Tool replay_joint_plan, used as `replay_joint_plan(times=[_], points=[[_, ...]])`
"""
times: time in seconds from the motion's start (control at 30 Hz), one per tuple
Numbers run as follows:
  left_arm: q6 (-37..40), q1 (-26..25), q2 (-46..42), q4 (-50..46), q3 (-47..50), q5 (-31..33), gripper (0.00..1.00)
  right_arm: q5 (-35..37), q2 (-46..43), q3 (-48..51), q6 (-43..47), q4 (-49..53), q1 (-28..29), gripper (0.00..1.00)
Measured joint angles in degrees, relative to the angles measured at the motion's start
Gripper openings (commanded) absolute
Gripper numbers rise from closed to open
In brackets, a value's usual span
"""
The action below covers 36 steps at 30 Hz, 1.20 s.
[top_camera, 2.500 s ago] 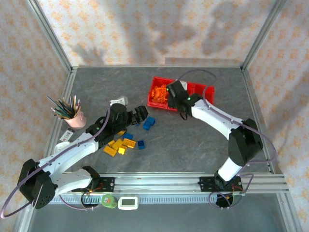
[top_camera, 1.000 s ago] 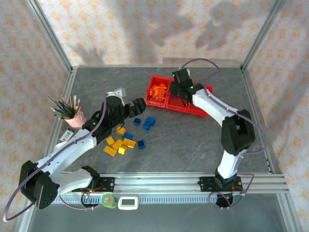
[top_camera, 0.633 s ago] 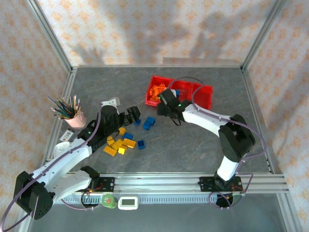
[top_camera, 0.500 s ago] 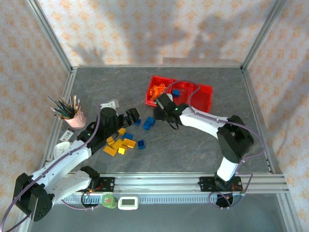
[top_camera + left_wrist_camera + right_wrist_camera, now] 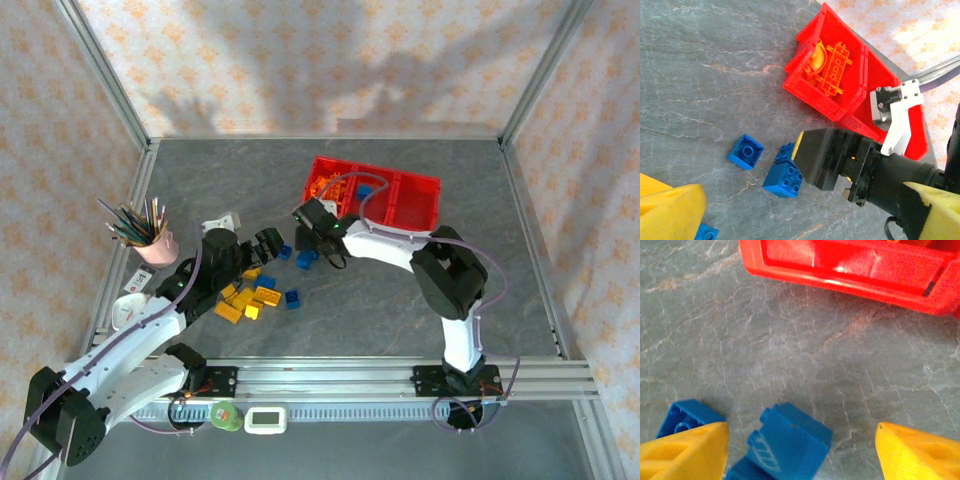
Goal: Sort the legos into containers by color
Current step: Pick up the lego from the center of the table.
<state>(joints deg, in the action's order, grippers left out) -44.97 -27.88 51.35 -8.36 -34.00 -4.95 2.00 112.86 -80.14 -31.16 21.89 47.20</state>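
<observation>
The red containers (image 5: pixel 400 200) stand at the back centre. Orange legos (image 5: pixel 325 185) fill the left bin and one blue brick (image 5: pixel 365 190) lies in the middle bin. My right gripper (image 5: pixel 308 243) is open, low over a pair of blue legos (image 5: pixel 307 258). In the right wrist view a blue brick (image 5: pixel 790 442) lies between the yellow fingertips (image 5: pixel 695 450) of that gripper (image 5: pixel 801 429), untouched. My left gripper (image 5: pixel 272 241) is open beside a small blue brick (image 5: pixel 283 253). Yellow legos (image 5: pixel 245 300) and more blue ones (image 5: pixel 292 298) lie near it.
A pink cup of pencils (image 5: pixel 152 240) stands at the left. A white camera mount sits behind the left gripper. In the left wrist view the right gripper's black body (image 5: pixel 830 155) sits close to the blue bricks (image 5: pixel 785 180), with the red bin wall (image 5: pixel 815 97) behind.
My right arm has swung from over the red bins down and left to the blue legos, its jaws widening. A blue brick now lies in the middle bin. The left gripper drew back slightly.
</observation>
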Motion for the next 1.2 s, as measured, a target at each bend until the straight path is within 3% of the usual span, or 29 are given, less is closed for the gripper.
replay_joint_plan(times=[0.23,0.77,0.97,1.2], points=[[0.02,0.31,0.0,0.0,0.24,0.02,0.99,1.46,5.22,-4.7,-4.76,1.9,0.02,0.74],[0.02,0.31,0.81,0.02,0.37,-0.15,0.99,1.62,3.78,-0.55,-7.8,3.65,0.02,0.52],[0.02,0.31,0.81,0.04,0.42,-0.28,0.99,1.53,3.32,-0.07,-7.85,3.65,0.02,0.39],[0.02,0.66,0.79,0.02,0.42,-0.55,0.99,1.38,2.12,0.87,-7.74,3.65,0.02,0.34]])
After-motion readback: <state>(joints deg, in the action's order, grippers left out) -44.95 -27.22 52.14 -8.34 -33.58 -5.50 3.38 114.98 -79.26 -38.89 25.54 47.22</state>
